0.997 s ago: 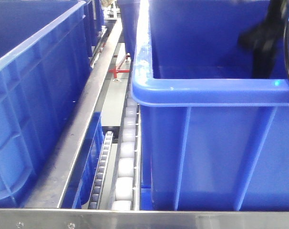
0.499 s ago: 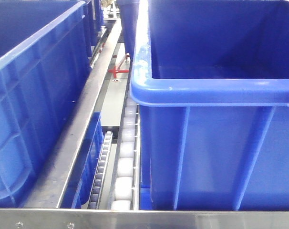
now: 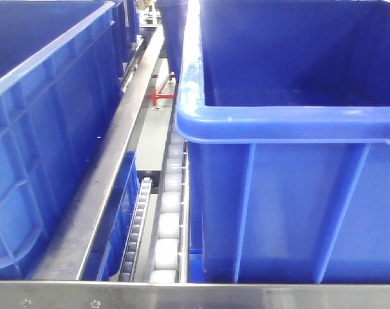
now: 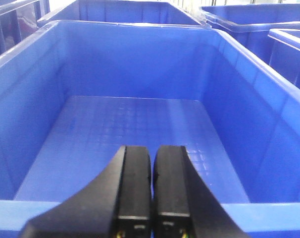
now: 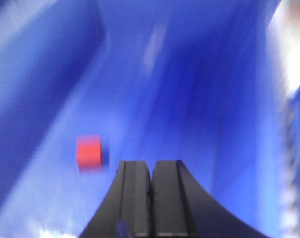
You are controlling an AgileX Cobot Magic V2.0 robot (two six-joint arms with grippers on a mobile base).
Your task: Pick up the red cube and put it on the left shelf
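On the left of the front view we see a large blue crate sitting on the left shelf, whose steel rail runs back beside a track of white rollers; a second blue crate fills the right half of that view, and a small red cross-shaped mark sits on the rack between the two crates, further back. No arm shows in this view. From the left wrist camera we look into an open blue tub with a gridded floor, and more blue tubs stand behind and to its right. The left gripper hangs over the near rim of this tub, its two black fingers pressed almost together with only a thin slit between them and nothing held. From the right wrist camera, which is blurred, we see the red cube lying on the floor of a blue bin, just left of and beyond the right gripper. Its fingers are likewise closed against each other, empty, and apart from the cube.
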